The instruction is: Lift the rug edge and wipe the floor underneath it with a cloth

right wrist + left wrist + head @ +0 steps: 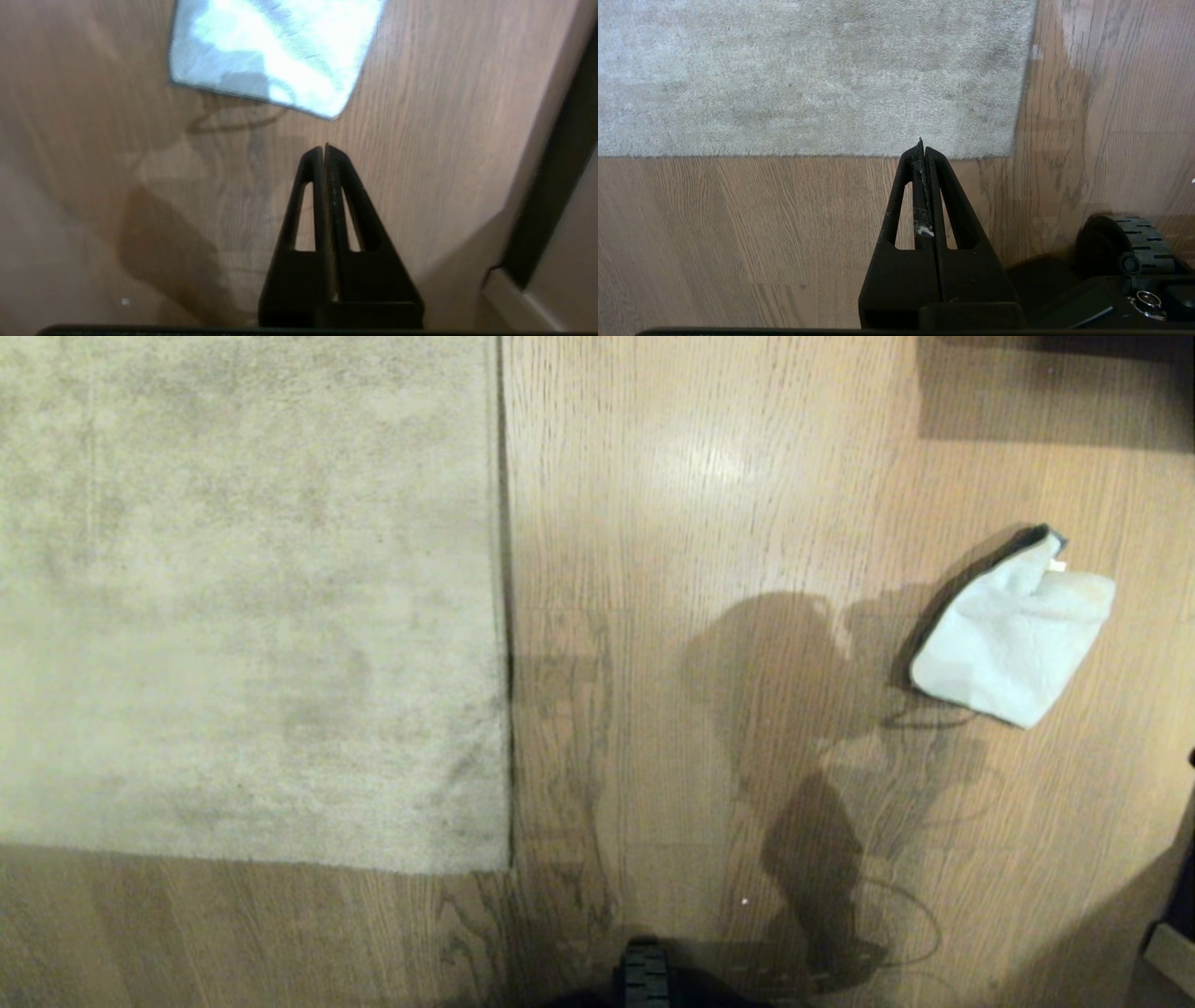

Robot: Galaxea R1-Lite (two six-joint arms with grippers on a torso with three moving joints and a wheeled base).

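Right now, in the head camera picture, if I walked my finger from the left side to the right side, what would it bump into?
The rug → the rug edge → the floor, bare wood → the cloth, lying pale side up.

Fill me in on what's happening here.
Nothing is being handled yet. The rug lies flat on the wood floor, its edge not lifted. The cloth lies loose on the floor to the robot's right. The right gripper hangs short of the cloth, jaws shut and empty. The left gripper, also shut, hangs near the rug's corner.
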